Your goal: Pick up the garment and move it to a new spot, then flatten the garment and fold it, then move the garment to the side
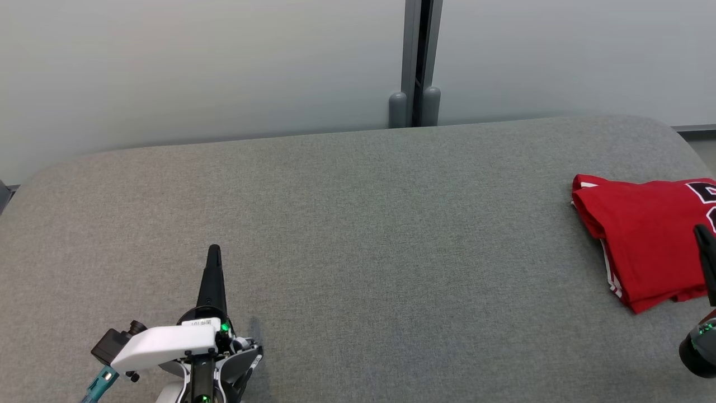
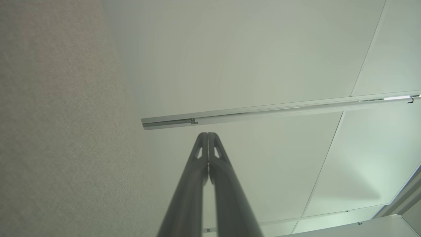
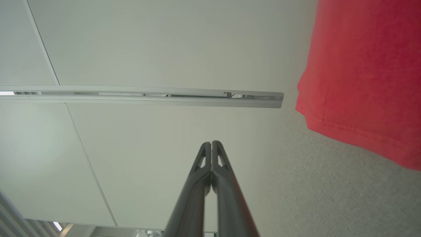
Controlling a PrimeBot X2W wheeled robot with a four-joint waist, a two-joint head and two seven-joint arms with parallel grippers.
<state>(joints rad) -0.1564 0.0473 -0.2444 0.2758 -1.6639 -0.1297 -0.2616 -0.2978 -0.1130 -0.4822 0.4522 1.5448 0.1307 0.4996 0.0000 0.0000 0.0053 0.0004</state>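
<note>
Looks all but finished: red shirt [image 1: 643,240] folded into a flat stack and lying at the far right end of the grey counter [image 1: 358,224]. Little left to do, judging by that, beyond perhaps squaring the loose lower layers. Left end effector [image 1: 214,253] pinched fully together, empty, over the near-left area. Right end effector [image 1: 703,235] likewise closed tight on nothing, tip at the shirt's near edge; touching or not, cannot tell. Behind, pale wall [image 1: 196,67] with a grey post [image 1: 417,61]. Nothing seen blocking either arm.

The left pincer [image 1: 214,250] sits by the counter's [image 1: 358,235] near edge, fingers pressed together, pointing away; the right pincer [image 1: 702,232], likewise closed, is near the right edge.
</note>
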